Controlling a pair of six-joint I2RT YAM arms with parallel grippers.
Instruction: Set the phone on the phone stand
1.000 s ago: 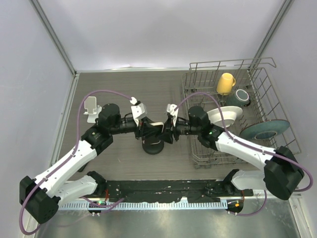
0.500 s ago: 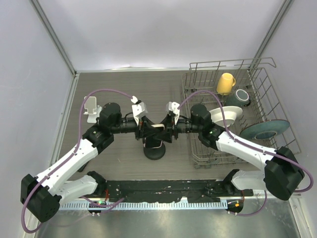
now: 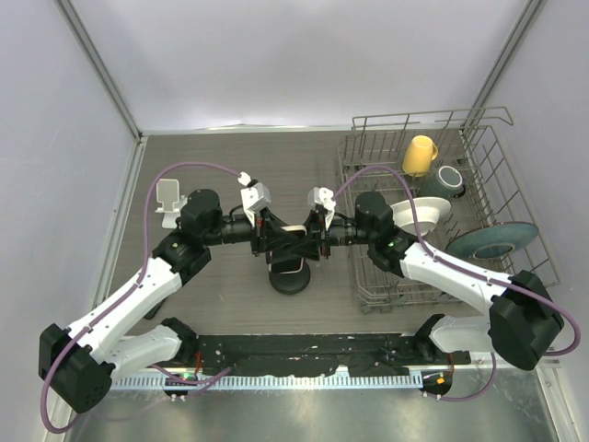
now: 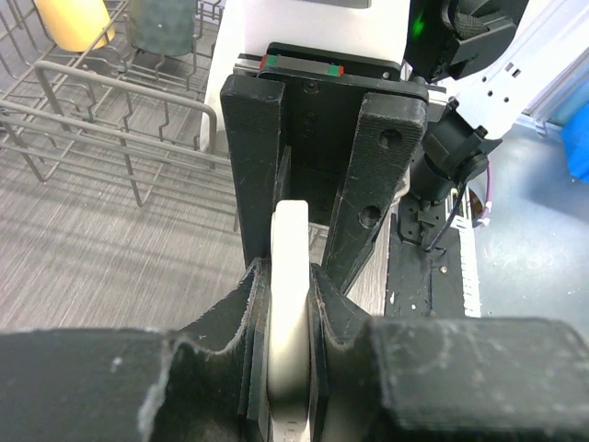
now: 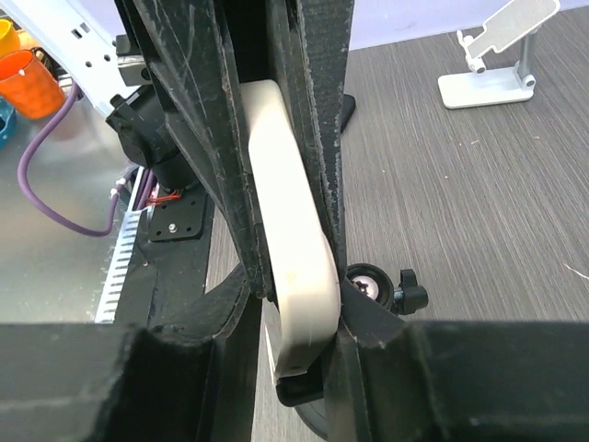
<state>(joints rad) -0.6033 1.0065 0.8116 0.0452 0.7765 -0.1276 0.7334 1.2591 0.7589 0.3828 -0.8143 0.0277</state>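
From the top view, the phone (image 4: 290,267) is hard to see. The two arms meet over the middle of the desk (image 3: 221,175) and their black parts cover almost all of it. A black round thing (image 3: 290,281) sits on the desk right under them, partly hidden. You cannot tell from above what it is.

The wrist views show more. The left wrist view shows the thin cream edge of the phone standing up. The left end effector (image 3: 274,241) is closed tight on it, one finger on each side. The right end effector (image 3: 311,241) comes from the other way. Its two fingers (image 4: 253,157) sit on both sides of the same phone. In the right wrist view, the near fingers are big, dark and blurry. They look pinched on the phone too. So both end effectors hold the phone up in the air, off the desk.

The phone's screen and back are hidden in both wrist views. Only its edge shows there.

The phone stand (image 3: 168,198) is white. It stands alone near the far left of the desk, well apart from the phone. The right wrist view shows it too, small, in the top corner. The left wrist view does not show it.

A wire dish rack (image 3: 433,120) is on the right, with a yellow cup (image 3: 420,155) and plates in it.
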